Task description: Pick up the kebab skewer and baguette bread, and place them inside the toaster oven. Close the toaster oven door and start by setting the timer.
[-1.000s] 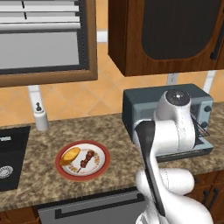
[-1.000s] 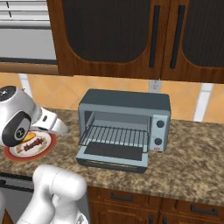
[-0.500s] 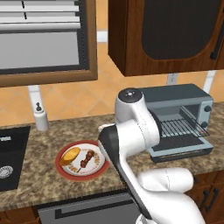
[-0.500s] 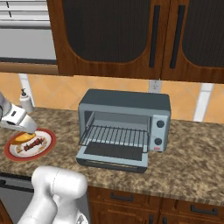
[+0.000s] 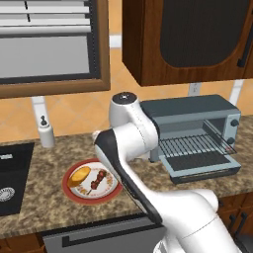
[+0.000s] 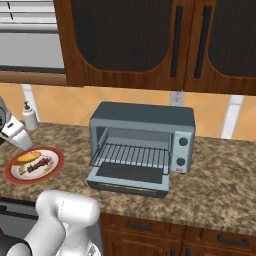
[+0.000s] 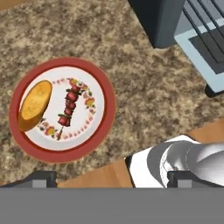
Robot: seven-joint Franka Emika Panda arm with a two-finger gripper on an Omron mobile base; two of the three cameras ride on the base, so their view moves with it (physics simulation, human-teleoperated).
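A red-rimmed plate (image 7: 103,127) carries the golden baguette bread (image 7: 34,105) and, just right of it, the kebab skewer (image 7: 68,111). My gripper (image 7: 116,179) hovers above the plate's near side, open, its dark fingertips (image 7: 40,178) wide apart with nothing between them. In the right base view the hand (image 6: 15,134) hangs over the plate (image 6: 52,170) at the far left. The blue-grey toaster oven (image 5: 192,123) stands to the right of the plate (image 5: 75,195). Its door (image 5: 202,165) is folded down flat and the wire rack (image 5: 190,146) is bare. The knobs (image 6: 181,151) sit on its right face.
A white soap dispenser (image 5: 46,132) stands at the back wall left of the plate. A dark sink (image 5: 10,178) lies at the counter's far left. Wooden wall cabinets (image 6: 150,40) hang above the oven. My own white arm (image 5: 128,148) crosses between plate and oven.
The arm has swung left, away from the front of the toaster oven, and the hand now hangs over the plate. Jaws stayed open; food and oven have not moved.
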